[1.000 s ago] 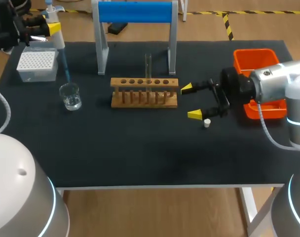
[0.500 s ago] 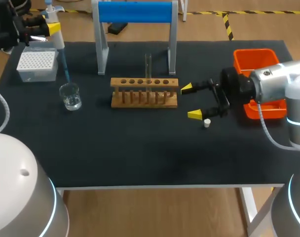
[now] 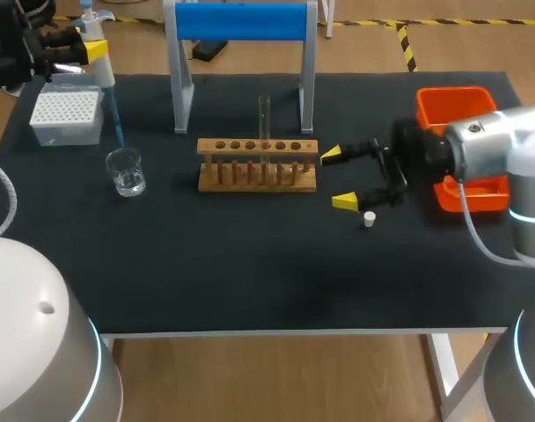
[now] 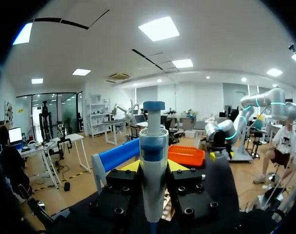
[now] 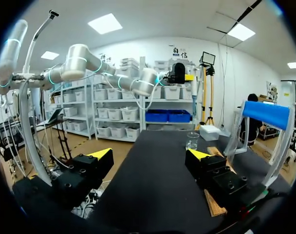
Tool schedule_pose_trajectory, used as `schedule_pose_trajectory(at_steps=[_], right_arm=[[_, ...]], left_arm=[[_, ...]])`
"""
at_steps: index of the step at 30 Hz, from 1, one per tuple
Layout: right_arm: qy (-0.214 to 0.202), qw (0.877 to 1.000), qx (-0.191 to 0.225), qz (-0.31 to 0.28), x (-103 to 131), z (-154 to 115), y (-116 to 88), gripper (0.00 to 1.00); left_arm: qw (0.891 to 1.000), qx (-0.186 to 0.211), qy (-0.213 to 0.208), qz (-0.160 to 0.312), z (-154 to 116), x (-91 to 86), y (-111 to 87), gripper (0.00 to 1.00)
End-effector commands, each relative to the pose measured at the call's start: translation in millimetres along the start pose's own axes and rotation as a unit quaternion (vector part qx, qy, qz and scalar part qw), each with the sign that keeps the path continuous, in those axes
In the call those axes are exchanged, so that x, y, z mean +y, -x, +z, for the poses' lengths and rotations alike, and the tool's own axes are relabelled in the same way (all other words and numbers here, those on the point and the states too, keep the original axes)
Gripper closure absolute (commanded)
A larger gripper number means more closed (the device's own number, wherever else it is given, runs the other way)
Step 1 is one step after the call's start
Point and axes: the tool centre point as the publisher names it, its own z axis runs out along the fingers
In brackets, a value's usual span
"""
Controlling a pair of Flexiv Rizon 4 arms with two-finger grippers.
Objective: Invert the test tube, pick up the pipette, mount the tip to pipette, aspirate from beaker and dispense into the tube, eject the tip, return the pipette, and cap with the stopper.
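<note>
My left gripper (image 3: 90, 50) is shut on the white and blue pipette (image 3: 106, 77) at the table's far left. The mounted tip points down, and its end hangs just above the glass beaker (image 3: 125, 171). In the left wrist view the pipette (image 4: 153, 165) stands upright between the fingers. A clear test tube (image 3: 264, 117) stands upright in the wooden rack (image 3: 257, 164). My right gripper (image 3: 338, 178) is open to the right of the rack, holding nothing. The white stopper (image 3: 369, 220) lies just beside its near fingertip. The right wrist view shows the beaker (image 5: 192, 140) far ahead.
A white tip box (image 3: 67, 114) sits behind the beaker. A blue-topped stand (image 3: 241, 22) rises behind the rack. An orange bin (image 3: 450, 104) lies at the right edge, partly under my right arm.
My right gripper has crept very slightly left and toward the back. The left arm and pipette have not moved.
</note>
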Motion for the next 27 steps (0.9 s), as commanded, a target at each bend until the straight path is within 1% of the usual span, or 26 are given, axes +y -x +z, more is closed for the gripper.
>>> schedule_pose_trajectory(at_steps=[1,6,10,12,16,18,20,27], right_arm=[[-0.016,1.000,-0.017,0.003,15,20,-9,0.00],[-0.033,0.999,-0.018,0.005,29,52,-11,0.00],[-0.057,0.998,-0.026,0.003,35,74,-9,0.00],[-0.064,0.997,-0.032,0.015,36,87,-9,0.00],[-0.082,0.995,-0.047,0.026,33,108,-5,0.00],[-0.077,0.995,-0.052,0.036,31,117,-2,0.00],[-0.085,0.994,-0.057,0.037,29,125,-1,0.00],[-0.114,0.987,-0.104,0.037,16,147,7,0.00]], left_arm=[[1.000,-0.001,-0.001,0.001,1,0.5,-0.2,1.00],[1.000,-0.001,-0.001,0.001,1,0.5,-0.2,1.00],[1.000,-0.001,-0.001,0.001,1,0.5,-0.2,1.00],[1.000,-0.001,-0.001,0.001,1,0.5,-0.2,1.00],[1.000,-0.001,-0.001,0.001,1,0.5,-0.2,1.00],[1.000,-0.001,-0.001,0.001,1,0.5,-0.2,1.00],[1.000,-0.001,-0.001,0.001,1,0.5,-0.2,1.00],[1.000,-0.001,-0.001,0.001,1,0.5,-0.2,1.00]])
